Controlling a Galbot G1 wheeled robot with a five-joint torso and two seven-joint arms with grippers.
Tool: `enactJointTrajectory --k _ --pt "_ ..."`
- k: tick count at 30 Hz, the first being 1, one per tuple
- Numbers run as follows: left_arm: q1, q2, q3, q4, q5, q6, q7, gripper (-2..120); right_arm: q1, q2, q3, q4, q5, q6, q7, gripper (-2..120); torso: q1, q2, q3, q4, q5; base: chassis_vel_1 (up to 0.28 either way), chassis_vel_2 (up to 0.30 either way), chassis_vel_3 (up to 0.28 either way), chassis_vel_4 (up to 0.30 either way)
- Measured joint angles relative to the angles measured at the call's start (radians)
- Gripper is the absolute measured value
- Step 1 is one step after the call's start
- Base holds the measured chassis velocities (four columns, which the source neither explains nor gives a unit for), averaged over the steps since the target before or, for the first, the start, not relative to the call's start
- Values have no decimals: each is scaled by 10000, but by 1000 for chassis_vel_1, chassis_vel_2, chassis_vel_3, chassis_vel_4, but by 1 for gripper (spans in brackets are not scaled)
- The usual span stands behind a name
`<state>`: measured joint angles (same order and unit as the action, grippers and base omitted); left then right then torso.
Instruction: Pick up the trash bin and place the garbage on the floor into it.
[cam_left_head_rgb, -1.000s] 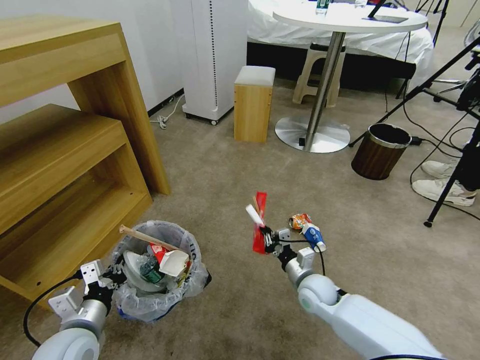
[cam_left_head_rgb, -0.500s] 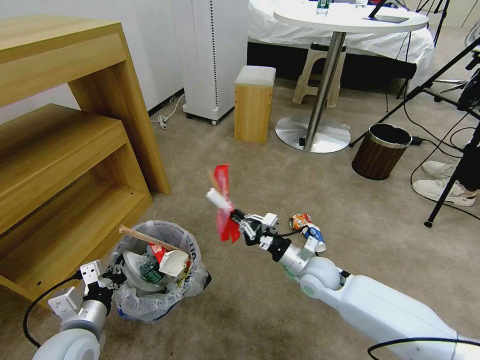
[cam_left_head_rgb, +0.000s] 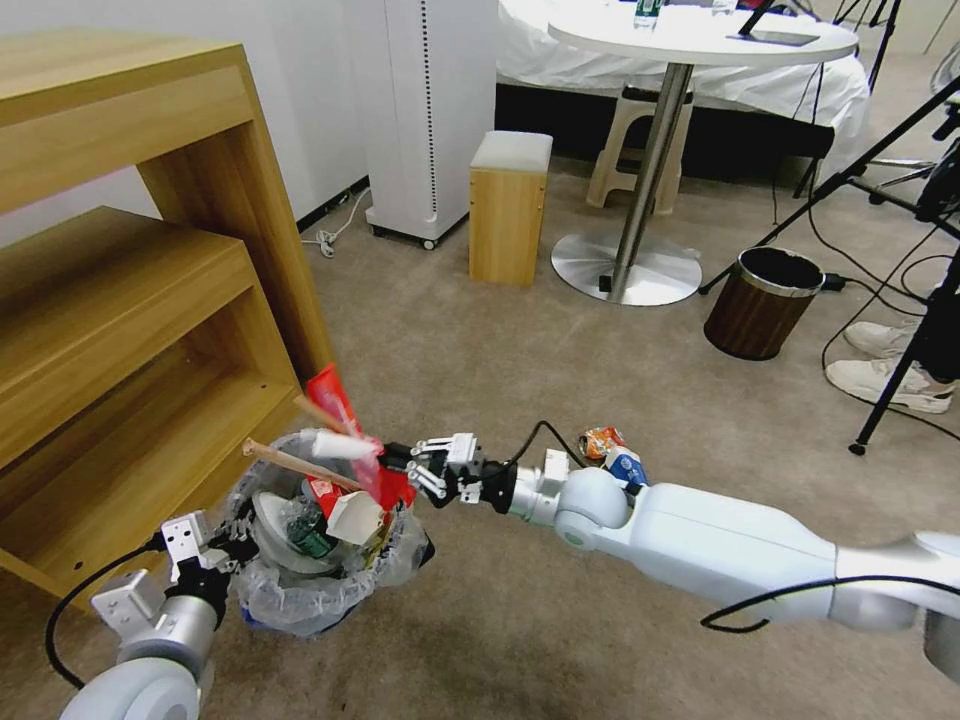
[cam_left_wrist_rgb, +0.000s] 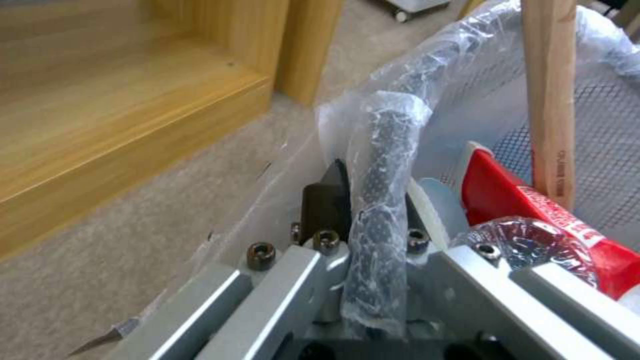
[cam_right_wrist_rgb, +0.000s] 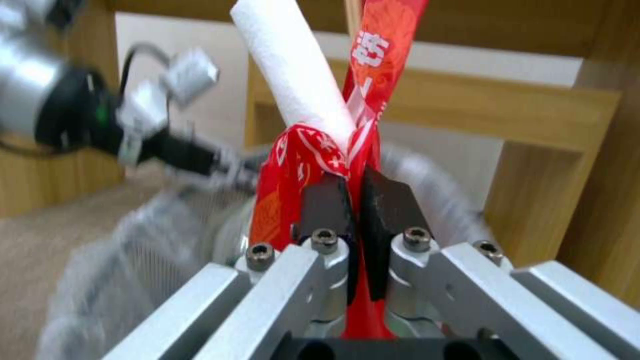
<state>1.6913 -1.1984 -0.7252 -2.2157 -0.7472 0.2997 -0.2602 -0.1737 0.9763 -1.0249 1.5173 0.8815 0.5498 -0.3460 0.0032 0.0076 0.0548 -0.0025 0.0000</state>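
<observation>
Now, lower left of the head view: the trash bin (cam_left_head_rgb: 320, 545), bag-lined and nearly full, sits on the beige floor (cam_left_head_rgb: 560, 360) beside the wooden shelf unit (cam_left_head_rgb: 130, 300). The left gripper (cam_left_head_rgb: 232, 540) is clamped on its near rim; in the left wrist view the pads pinch the plastic-wrapped mesh edge (cam_left_wrist_rgb: 383, 165). The right gripper (cam_left_head_rgb: 408, 470) reaches in from the right of the frame, closed tight on a red packet (cam_left_head_rgb: 350, 430) bundled with a white paper roll (cam_left_head_rgb: 340, 445) and a thin stick. The bundle's long axis tilts up and toward the frame's upper left, its lower end hanging just over the bin's right-hand rim, so the release looks a short way off, likely with a little more travel leftward over the opening. A long wooden stick (cam_left_head_rgb: 300, 465) already lies across the bin mouth. More garbage (cam_left_head_rgb: 612, 455), a crumpled orange drink can and a blue-white cup, lies on the carpet behind the right forearm. The packet carries white characters, too blurred to read; faint print on the stick in the left wrist view is also unreadable.
</observation>
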Motion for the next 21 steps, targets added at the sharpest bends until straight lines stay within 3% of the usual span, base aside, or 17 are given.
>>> enactJointTrajectory --k 10,21 --pt "166 -30 77 -482 -12 110 0 1 147 610 -546 -183 -192 -124 208 2 0 0 0 1 1 0 0 0 0" --pt "185 37 14 -542 -53 111 -8 1 247 335 -705 -124 -499 -243 157 2 0 0 -1 -2 0 0 0 0 0"
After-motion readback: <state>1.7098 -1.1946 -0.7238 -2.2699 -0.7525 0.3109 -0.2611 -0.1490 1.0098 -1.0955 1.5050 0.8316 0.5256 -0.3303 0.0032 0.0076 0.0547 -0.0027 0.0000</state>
